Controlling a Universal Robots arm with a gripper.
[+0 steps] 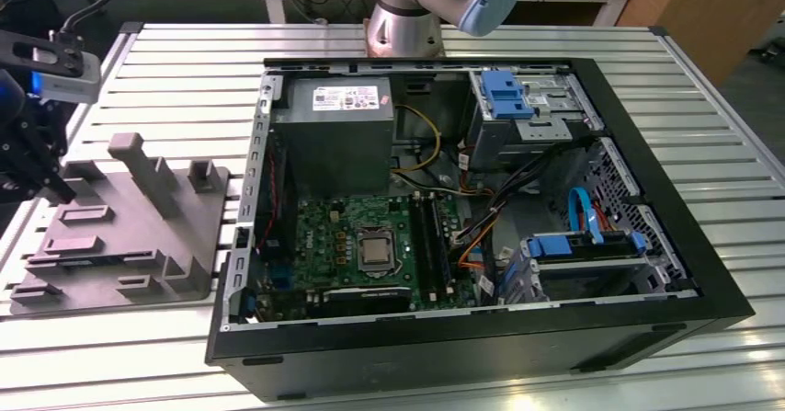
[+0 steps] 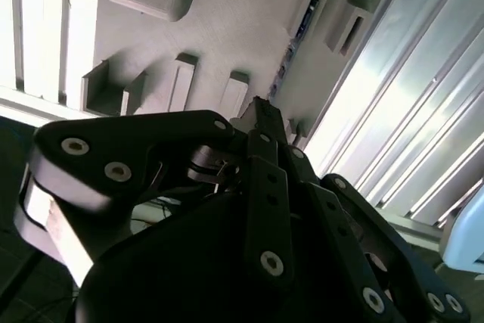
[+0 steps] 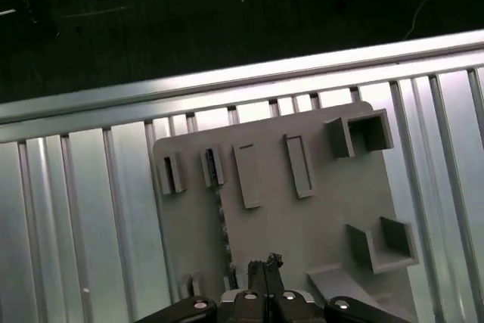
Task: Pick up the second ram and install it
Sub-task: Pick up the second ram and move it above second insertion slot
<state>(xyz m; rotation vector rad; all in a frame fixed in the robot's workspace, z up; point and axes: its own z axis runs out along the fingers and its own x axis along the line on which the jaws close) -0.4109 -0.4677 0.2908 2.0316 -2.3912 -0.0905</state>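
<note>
Right now I am at the picking-up step, and I have not got the stick yet. My black gripper (image 1: 55, 188) hangs over the left edge of the grey plastic block with upright posts (image 1: 135, 236). That block lies on the silver ribbed metal table (image 1: 245, 48) at the exterior view's left, just beside the big open black computer case (image 1: 491, 360). The second ram (image 3: 221, 217), a long thin dark memory stick, stands on its edge in a slot of that block. In the first wrist view it runs just beside my fingertips (image 3: 255, 268), not between them. My jaws look pinched together with nothing in them. I think picking it up calls for opening my jaws and sliding a little sideways until the thin edge sits between them. Then I would go straight down so I do not bump the posts. The green board (image 1: 356, 236) where the stick belongs is inside the case, well apart from me, toward the exterior view's right.
</note>
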